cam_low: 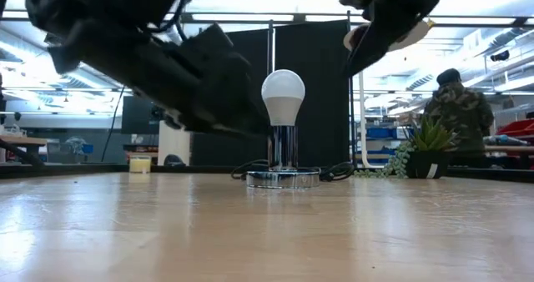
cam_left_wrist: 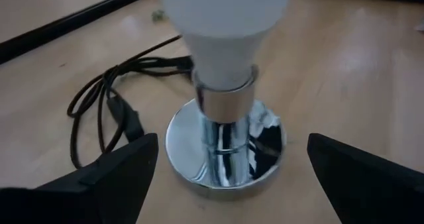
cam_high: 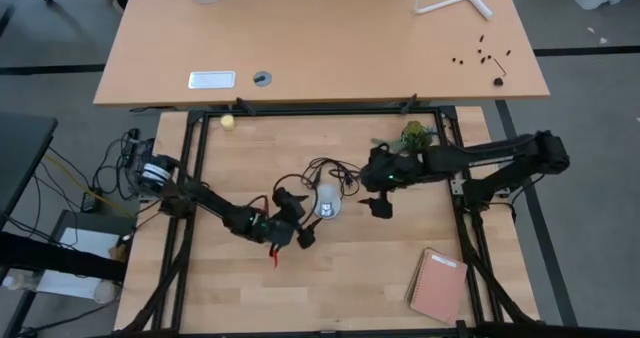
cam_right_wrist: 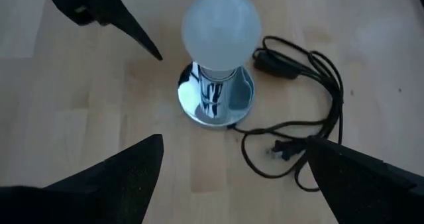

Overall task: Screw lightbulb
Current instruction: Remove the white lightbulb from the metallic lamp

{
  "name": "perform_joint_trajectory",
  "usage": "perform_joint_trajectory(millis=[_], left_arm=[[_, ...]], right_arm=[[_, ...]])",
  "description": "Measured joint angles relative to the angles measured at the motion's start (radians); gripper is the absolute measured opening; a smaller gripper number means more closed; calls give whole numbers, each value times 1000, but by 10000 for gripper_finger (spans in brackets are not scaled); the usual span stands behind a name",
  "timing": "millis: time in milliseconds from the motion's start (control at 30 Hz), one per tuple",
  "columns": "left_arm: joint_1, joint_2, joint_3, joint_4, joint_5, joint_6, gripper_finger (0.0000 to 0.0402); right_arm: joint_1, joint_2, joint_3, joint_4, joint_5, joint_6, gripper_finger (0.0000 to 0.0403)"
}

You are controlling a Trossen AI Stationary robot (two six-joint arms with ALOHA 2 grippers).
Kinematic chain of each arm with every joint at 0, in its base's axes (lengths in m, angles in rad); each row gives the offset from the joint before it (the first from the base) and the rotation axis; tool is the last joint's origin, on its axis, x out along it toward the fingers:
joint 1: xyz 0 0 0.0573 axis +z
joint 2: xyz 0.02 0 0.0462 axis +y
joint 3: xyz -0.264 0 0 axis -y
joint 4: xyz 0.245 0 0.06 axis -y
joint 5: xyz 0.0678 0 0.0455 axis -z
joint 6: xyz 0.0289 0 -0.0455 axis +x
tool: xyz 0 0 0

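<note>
You've got the lightbulb (cam_low: 283, 95) standing upright in the chrome socket (cam_low: 283, 145), which rises from a round silver base (cam_low: 282, 178) near the middle of the wooden table (cam_high: 330, 278); bulb glass up, screw end down in the socket. In the left wrist view the bulb (cam_left_wrist: 222, 25) sits in the socket collar (cam_left_wrist: 225, 95) with the base (cam_left_wrist: 225, 151) flat on the table. Your left gripper (cam_high: 296, 218) is just beside the lamp on the robot's left, jaws spread wide, nothing between them; its fingers (cam_left_wrist: 106, 177) flank the base without touching it. Your right gripper (cam_high: 379, 191) is on the other side, raised and a bit off from the bulb, jaws also spread wide and empty; its fingers (cam_right_wrist: 112, 177) frame the lamp from above, with the bulb (cam_right_wrist: 220, 28) and base (cam_right_wrist: 215, 95) between them in that view, clear of both. Neither gripper touches the bulb. The black cord (cam_right_wrist: 298, 111) loops on the table beside the base, its plug (cam_right_wrist: 285, 151) lying loose. Elsewhere: a small yellowish cylinder (cam_high: 228, 122) at the far left edge of the table, a potted plant (cam_high: 413, 135) at the far right, a brown notebook (cam_high: 438, 284) at the near right corner. A person (cam_low: 455, 107) stands in the room behind, back turned.
</note>
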Motion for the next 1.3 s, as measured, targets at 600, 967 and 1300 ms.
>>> perform_joint_trajectory(millis=[600,967,1300], left_arm=[[94,241,2,435,7,183,351],[115,249,3,459,9,262,191],[172,331,4,563,142,252,174]], right_arm=[[-11,177,154,-28,-48,-90,378],[-32,183,155,17,-87,-78,378],[-31,181,155,-15,-80,-42,378]])
